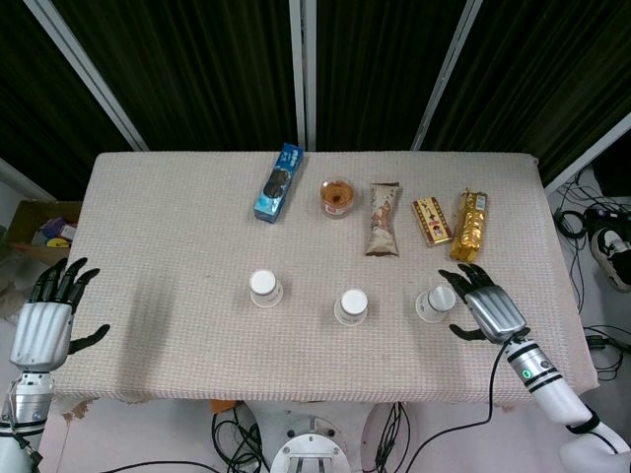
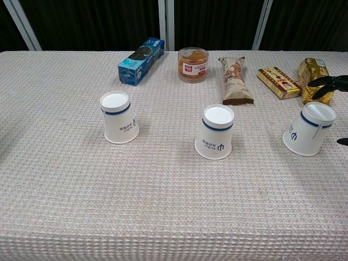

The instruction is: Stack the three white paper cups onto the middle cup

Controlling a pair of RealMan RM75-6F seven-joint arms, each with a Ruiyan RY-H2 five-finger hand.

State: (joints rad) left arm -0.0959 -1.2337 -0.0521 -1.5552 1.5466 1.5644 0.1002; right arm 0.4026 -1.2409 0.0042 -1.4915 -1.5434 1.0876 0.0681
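R hand (image 1: 485, 305) fingers spread around upright right cup (image 2: 309, 129), grip unclear. L hand (image 1: 47, 320) open, holding nothing, off table edge (image 1: 148, 389).

Matt paper cups (image 2: 216, 132); rough woven tablecloth (image 2: 163, 206); glossy foil snack wrappers (image 2: 235, 80).

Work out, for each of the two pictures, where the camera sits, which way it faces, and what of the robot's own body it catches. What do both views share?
Head view: high above the near edge, looking steeply down on the table; shows the left hand off the table's left edge and the right hand beside the right cup.
Chest view: low at the near edge, facing across the table; only dark fingers at the right border.
Shared: three cups, including the middle cup, and the snack row.
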